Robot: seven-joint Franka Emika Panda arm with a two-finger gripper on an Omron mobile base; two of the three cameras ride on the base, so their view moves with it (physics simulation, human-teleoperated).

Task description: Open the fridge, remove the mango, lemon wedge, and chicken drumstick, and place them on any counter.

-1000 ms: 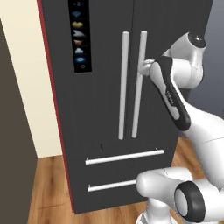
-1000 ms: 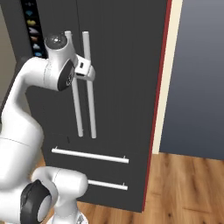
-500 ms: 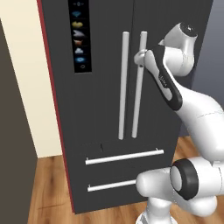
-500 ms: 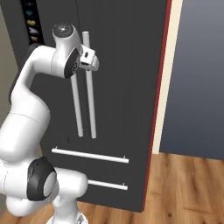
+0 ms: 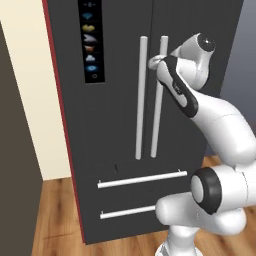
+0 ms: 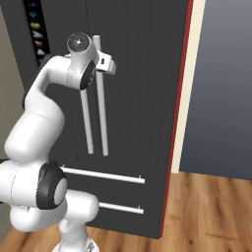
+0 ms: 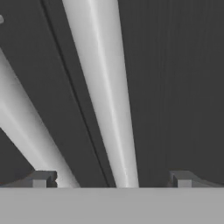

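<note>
The fridge [image 5: 115, 125] is a tall dark grey double-door unit, and both doors are shut. My gripper [image 5: 156, 62] is up at the top part of the right door's silver bar handle [image 5: 157, 115]. In the hand view the gripper [image 7: 111, 177] is open, with that handle [image 7: 105, 87] running between the two fingertips [image 7: 41, 178] and the left door's handle [image 7: 26, 131] off to one side. From the right base view the gripper [image 6: 109, 64] sits against the same handle [image 6: 102, 118]. The mango, lemon wedge and chicken drumstick are hidden behind the shut doors. The counter is out of view.
Two lower drawers carry horizontal silver handles [image 5: 142, 179] [image 5: 127, 212]. A panel of coloured icons [image 5: 91, 40] runs down the left door. A cream wall [image 5: 25, 100] flanks the fridge on the left, a grey-blue wall [image 6: 221, 83] on the right, above wooden floor [image 6: 211, 211].
The arm has lifted and the gripper has crept up and in toward the right door's handle, which now lies between its open fingers. The fridge doors have not moved.
</note>
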